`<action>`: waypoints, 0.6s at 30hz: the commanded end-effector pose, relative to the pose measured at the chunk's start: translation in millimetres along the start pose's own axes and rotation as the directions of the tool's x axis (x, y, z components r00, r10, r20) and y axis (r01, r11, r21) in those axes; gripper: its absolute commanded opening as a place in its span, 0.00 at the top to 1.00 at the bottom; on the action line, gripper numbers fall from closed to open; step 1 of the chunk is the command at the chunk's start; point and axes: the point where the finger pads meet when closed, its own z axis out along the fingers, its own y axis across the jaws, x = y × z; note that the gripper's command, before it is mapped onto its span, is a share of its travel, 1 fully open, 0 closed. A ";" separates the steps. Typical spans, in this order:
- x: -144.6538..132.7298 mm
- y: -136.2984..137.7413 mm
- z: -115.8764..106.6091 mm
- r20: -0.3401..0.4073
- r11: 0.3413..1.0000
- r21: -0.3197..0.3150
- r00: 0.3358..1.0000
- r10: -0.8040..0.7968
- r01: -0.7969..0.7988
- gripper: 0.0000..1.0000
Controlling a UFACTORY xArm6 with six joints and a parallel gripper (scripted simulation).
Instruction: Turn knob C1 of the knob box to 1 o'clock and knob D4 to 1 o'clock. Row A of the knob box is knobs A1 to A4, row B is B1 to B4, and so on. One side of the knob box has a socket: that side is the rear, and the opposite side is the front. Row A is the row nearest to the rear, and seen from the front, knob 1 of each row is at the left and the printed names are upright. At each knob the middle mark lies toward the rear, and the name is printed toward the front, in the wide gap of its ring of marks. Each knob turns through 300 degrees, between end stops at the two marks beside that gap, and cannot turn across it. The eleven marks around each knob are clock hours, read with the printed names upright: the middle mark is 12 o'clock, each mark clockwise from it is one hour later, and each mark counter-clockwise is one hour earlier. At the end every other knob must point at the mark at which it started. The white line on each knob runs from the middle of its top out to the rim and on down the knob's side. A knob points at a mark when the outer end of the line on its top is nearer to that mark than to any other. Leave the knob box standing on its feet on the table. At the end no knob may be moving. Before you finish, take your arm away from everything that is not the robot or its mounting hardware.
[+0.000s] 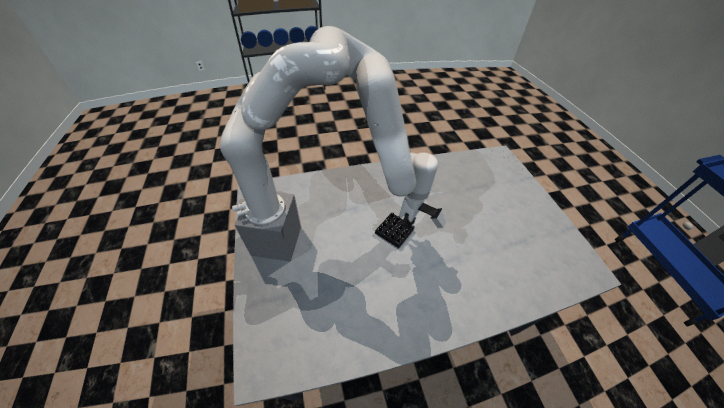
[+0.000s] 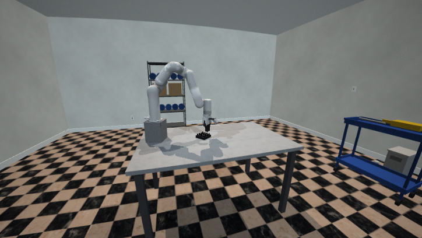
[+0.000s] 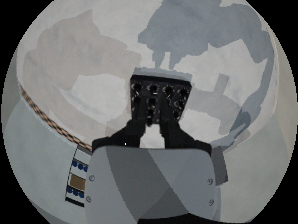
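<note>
Wrist view: dark, narrowly parted end effector (image 3: 154,132), seemingly empty, above the square black knob box (image 3: 160,98)

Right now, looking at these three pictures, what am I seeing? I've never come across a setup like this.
A white robot arm stands on a grey block at the edge of a pale table. One picture looks down from high up, one looks across the room, and the round one comes from a camera on the arm's wrist. A small black box of knobs sits on the table. The gripper hovers just above it, fingers slightly apart, holding nothing.
</note>
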 end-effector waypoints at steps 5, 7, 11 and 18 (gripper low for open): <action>1.3 -1.4 -4.7 -0.002 0.957 0.006 0.957 -0.289 0.289 0.81; 1.3 -1.5 -5.4 -0.003 0.935 0.006 0.935 -0.353 0.353 0.81; 1.2 -1.5 -6.5 -0.003 0.895 0.005 0.895 -0.446 0.446 0.81; 1.1 -1.7 -9.0 -0.005 0.772 0.004 0.772 -0.636 0.636 0.81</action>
